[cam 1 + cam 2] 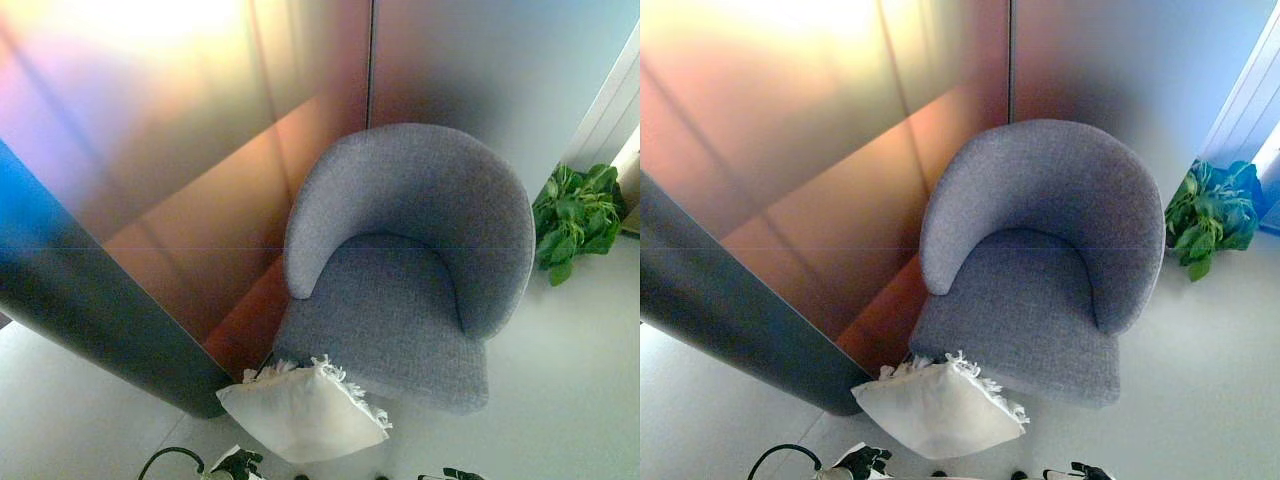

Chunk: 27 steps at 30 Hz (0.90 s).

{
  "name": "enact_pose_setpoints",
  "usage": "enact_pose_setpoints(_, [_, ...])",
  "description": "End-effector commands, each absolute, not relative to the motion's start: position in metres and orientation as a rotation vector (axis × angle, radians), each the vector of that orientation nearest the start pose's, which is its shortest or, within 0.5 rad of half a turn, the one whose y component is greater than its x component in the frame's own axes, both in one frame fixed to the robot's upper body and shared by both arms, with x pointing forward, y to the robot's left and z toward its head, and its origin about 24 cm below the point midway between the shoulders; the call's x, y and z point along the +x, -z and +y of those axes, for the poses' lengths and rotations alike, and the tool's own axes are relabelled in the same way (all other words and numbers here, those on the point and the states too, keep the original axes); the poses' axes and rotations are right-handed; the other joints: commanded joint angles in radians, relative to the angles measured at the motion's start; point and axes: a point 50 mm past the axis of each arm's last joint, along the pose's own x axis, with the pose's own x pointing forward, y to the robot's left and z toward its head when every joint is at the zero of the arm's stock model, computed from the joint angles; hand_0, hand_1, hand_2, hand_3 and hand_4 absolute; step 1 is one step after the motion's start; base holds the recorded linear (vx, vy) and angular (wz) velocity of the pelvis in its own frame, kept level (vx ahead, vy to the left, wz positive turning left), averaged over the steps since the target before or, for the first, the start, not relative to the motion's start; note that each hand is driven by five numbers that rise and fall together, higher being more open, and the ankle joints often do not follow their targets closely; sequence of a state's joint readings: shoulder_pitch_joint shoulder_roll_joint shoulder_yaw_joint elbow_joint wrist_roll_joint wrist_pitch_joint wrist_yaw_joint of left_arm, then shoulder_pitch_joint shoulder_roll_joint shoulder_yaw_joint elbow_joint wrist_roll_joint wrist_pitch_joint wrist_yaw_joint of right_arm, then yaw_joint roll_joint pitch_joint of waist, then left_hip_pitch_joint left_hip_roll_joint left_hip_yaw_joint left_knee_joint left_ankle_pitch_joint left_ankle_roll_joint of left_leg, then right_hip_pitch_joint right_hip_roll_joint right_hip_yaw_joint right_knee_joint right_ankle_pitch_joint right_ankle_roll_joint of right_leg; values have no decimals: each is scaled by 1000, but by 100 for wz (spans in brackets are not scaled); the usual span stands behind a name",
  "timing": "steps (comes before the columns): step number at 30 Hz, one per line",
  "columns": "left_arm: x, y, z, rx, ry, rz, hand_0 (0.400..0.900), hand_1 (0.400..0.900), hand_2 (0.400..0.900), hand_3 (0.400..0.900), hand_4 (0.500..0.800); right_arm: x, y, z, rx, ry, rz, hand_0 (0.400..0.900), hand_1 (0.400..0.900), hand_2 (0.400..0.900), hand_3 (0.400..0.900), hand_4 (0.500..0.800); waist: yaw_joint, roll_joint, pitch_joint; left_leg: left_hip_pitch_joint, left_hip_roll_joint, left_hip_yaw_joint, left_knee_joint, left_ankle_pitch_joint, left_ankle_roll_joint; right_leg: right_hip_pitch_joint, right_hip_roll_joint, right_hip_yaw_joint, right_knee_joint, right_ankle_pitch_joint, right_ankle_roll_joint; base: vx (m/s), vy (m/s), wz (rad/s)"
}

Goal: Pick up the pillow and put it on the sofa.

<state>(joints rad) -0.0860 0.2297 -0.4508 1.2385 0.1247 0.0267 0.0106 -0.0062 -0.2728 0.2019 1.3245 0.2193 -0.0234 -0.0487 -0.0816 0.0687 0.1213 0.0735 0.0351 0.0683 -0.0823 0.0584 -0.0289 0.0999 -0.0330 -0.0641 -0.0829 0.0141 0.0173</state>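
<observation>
A white pillow point(300, 412) with a fringed edge lies low in both eye views, at the front left corner of the grey round-backed sofa chair point(400, 300). Its fringe overlaps the seat's front edge. Only a sliver of my left hand point(236, 464) shows at the bottom edge, just below the pillow's lower left side; I cannot tell whether it touches the pillow. My right hand point(450, 474) barely peeks in at the bottom edge, right of the pillow and apart from it. The sofa's seat holds nothing.
A glossy wall panel point(180, 150) with a dark grey base point(100, 320) runs along the left, close to the sofa's side. A green leafy plant point(575, 215) stands on the pale floor point(570, 380) at the right.
</observation>
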Motion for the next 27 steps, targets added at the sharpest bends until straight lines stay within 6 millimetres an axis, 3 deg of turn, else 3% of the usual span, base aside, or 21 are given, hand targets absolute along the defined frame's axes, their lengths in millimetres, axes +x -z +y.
enact_pose_setpoints(1, [151,144,238,802,231,1107,900,900,900,900,800,107,151,-264,-302,170,1215,900,900,900,900,800,-15,-33,65,0,-77,28,-5,-52,41,-70,-22,9,5,62,74,-65,134,-6])
enact_pose_setpoints(4, [169,134,246,872,204,1055,900,900,900,900,800,119,143,-276,-328,183,1182,900,900,900,900,800,-32,-16,108,-39,-82,33,-5,-44,42,-122,-32,21,8,75,78,-115,163,-6])
enact_pose_setpoints(9, [217,102,267,914,83,941,900,900,900,900,800,147,125,-298,-365,224,1093,900,900,900,900,800,-73,19,206,-122,-98,57,-5,-17,39,-232,-50,64,22,102,87,-163,190,-13])
enact_pose_setpoints(17, [277,36,306,879,-115,761,900,900,900,900,800,154,107,-327,-395,285,1026,900,900,900,900,800,-124,52,323,-227,-114,90,1,19,20,-357,-58,115,38,127,103,-95,119,-13])
enact_pose_setpoints(22, [308,-4,316,852,-202,650,900,900,900,900,800,169,100,-326,-389,266,972,900,900,900,900,800,-152,36,373,-303,-109,120,26,42,7,-441,-60,129,54,153,107,-103,34,-8])
enact_pose_setpoints(27, [335,-39,312,791,-226,516,900,900,900,900,800,181,96,-319,-390,238,924,900,900,900,900,800,-170,26,399,-366,-102,147,33,59,-3,-508,-55,140,60,173,109,-70,1,-5])
